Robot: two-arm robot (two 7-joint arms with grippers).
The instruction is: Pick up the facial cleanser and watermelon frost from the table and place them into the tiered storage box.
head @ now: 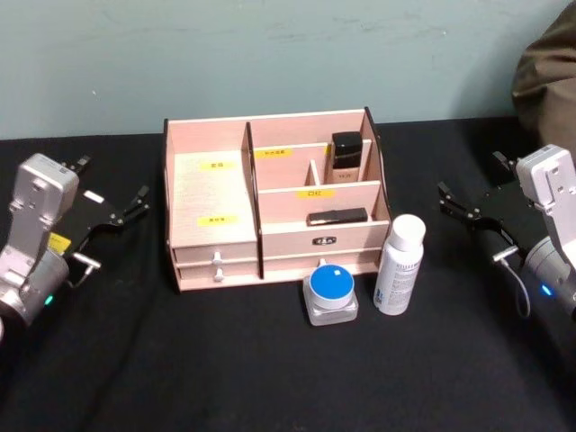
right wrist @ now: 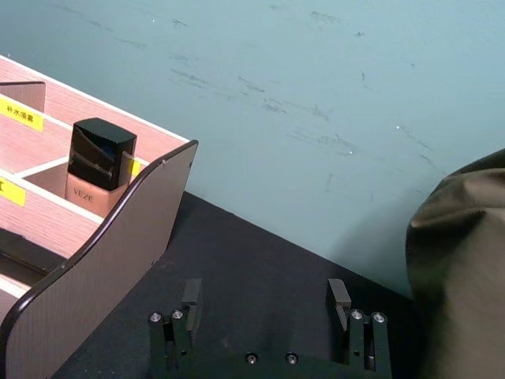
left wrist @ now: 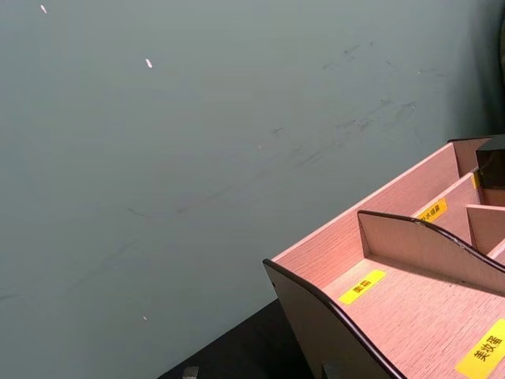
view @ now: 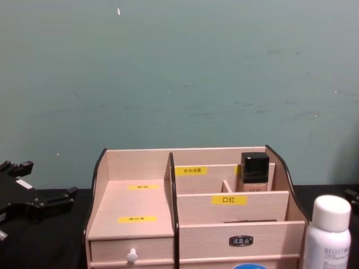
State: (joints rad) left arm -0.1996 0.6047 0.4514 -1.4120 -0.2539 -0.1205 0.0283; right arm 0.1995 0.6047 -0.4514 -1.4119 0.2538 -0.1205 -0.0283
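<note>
Start state: nothing gripped, zero of two items placed. The tiered storage box (head: 211,193) sits mid-table on the black cloth (head: 180,360) with its drawer knobs toward the robot. Its stepped compartments open upward, so they can be reached from above. A white bottle (head: 399,264) stands upright just beside the box's front right corner. A blue-lidded jar (head: 330,292) sits just in front of the box, to the bottle's left, near it but apart. Judgement: bottle = facial cleanser, jar = watermelon frost; the labels are too small to confirm. Both lie on the robot's right half, nearer the right arm. The right gripper (right wrist: 265,304) hovers right of the box above the cloth, fingers spread wide with nothing between them, and its wrist view looks along the box's curved side wall. The left gripper (head: 110,180) hangs left of the box, fingers likewise apart and empty, well apart from both items. The rear right compartment holds a dark-capped bottle (head: 346,153) and the front right tier a flat dark item (head: 337,216). The left tiers look free, so they seem the likelier drop spots. The next move probably calls for the right gripper to approach the white bottle from the side. Risks: the jar is close by, the box wall is behind, and a tall narrow bottle may tip if nudged.
</note>
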